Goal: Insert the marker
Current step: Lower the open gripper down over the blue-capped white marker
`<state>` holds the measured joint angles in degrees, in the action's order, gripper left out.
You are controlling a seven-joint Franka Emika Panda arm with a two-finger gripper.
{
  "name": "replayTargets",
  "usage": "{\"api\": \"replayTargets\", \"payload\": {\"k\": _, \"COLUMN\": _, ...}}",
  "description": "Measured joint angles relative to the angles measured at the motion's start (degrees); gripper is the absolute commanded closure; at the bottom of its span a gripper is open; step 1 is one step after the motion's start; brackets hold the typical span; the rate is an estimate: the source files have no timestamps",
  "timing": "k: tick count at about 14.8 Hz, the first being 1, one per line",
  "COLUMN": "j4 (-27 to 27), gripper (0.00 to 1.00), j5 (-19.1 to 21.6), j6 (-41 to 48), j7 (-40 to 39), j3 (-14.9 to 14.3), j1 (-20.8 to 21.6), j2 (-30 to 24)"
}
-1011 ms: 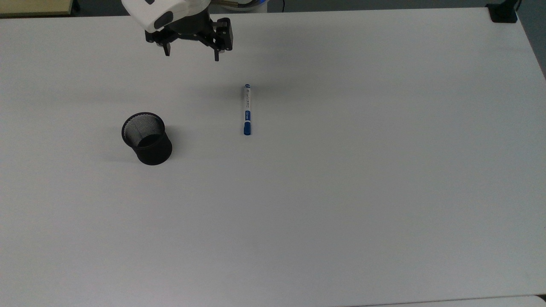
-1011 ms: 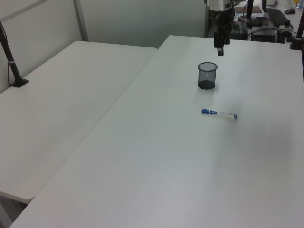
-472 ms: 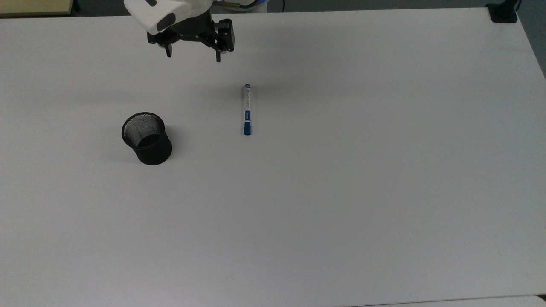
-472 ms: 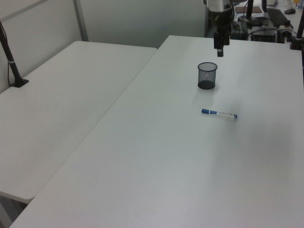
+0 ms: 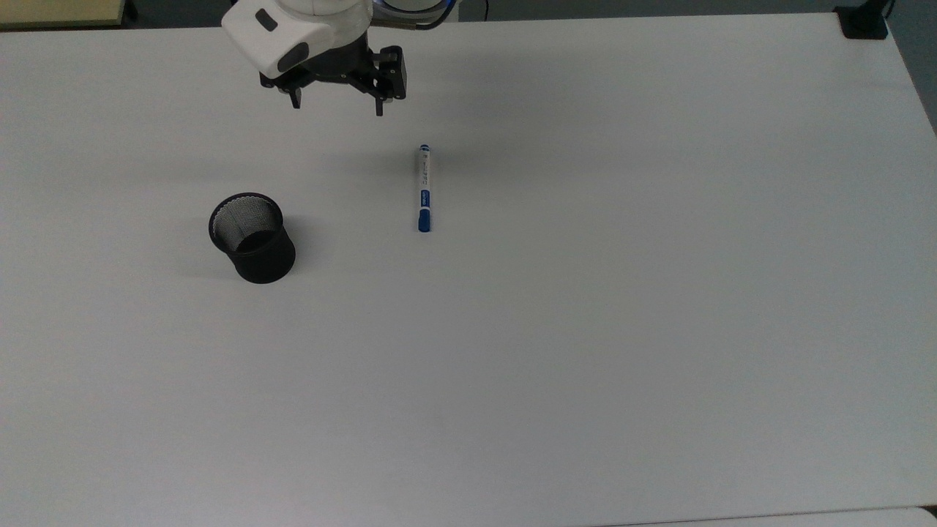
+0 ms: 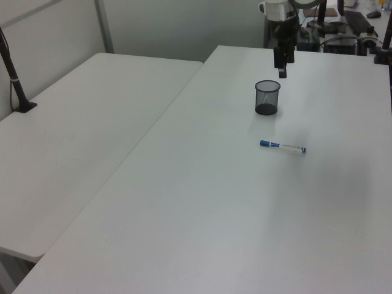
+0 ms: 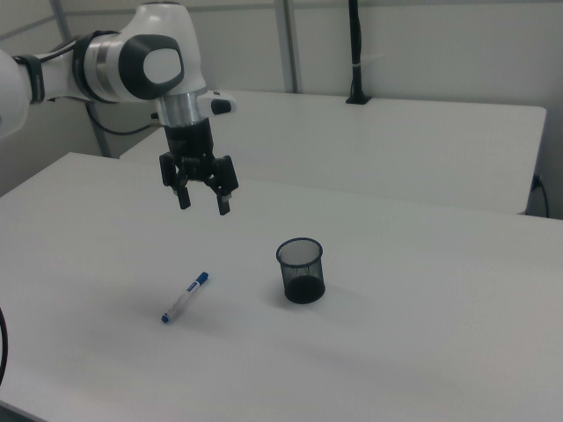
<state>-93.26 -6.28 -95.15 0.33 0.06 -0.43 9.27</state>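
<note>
Hanging above the white bench (image 5: 585, 329) with its two fingers spread apart and nothing between them, the end effector (image 5: 337, 106) points down near the top view's upper edge. The bench is plain and matte; a second white table (image 6: 79, 141) adjoins it in the left view, backed by a pale partition wall. A black mesh cup (image 5: 252, 238) stands upright, well apart from the end effector. The marker (image 5: 424, 189) lies flat on the bench between cup and open space: slim white barrel, blue cap, blue label band.
</note>
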Motion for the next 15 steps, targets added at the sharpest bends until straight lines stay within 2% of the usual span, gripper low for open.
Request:
{"api": "replayTargets", "payload": {"k": 6, "j4": -1.3, "gripper": 0.00, "j5": 0.1, "j6": -2.8, "j7": 0.0, "j3": 0.7, "j1": 4.1, "j2": 5.4}}
{"api": "replayTargets", "payload": {"k": 9, "j4": -2.3, "gripper": 0.08, "j5": 0.1, "j6": -5.4, "j7": 0.3, "j3": 0.7, "j1": 6.0, "j2": 8.6}}
{"api": "replayTargets", "payload": {"k": 12, "j4": -2.4, "gripper": 0.14, "j5": 0.1, "j6": -5.6, "j7": 0.3, "j3": 0.7, "j1": 6.2, "j2": 10.2}}
{"api": "replayTargets", "payload": {"k": 15, "j4": -2.8, "gripper": 0.17, "j5": 0.2, "j6": -5.9, "j7": 0.3, "j3": 0.7, "j1": 6.2, "j2": 11.5}}
